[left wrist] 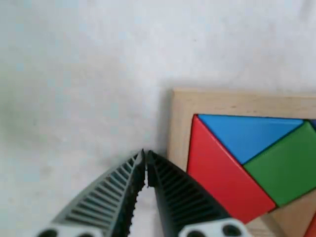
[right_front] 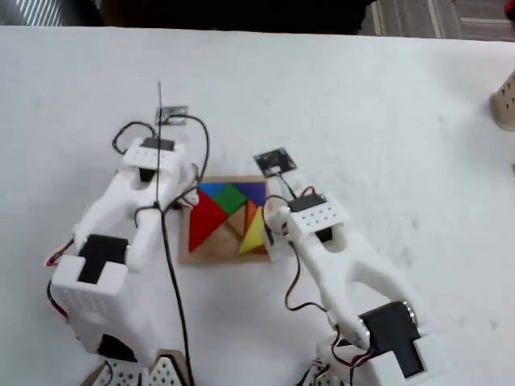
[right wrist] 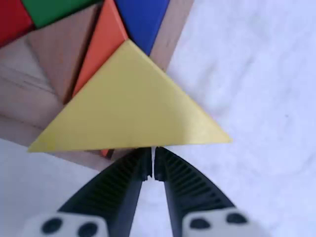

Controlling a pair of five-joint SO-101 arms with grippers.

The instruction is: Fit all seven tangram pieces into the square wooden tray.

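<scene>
The white tabletop (right_front: 362,121) ends at its far edge against a dark strip of room (right_front: 201,12), with grey flooring (right_front: 475,16) past the far right corner. The square wooden tray (right_front: 211,256) sits toward the near edge, about midway between the left and right edges. Inside it I see the red piece (right_front: 206,221), blue piece (right_front: 216,191) and green piece (right_front: 230,199) lying flat. The yellow triangle (right wrist: 131,106) lies across the rim on the tray's right-edge side, partly over the orange piece (right wrist: 101,42), partly out over the tabletop.

My left end effector (left wrist: 145,158) is clenched, tips together, just beside the tray's rim near the red piece. My right end effector (right wrist: 152,160) is clenched too — grasping nothing, tips at the yellow triangle's long edge.

The widest stretch of white tabletop runs toward the far and right edges, where a perforated beige object (right_front: 504,100) stands.
</scene>
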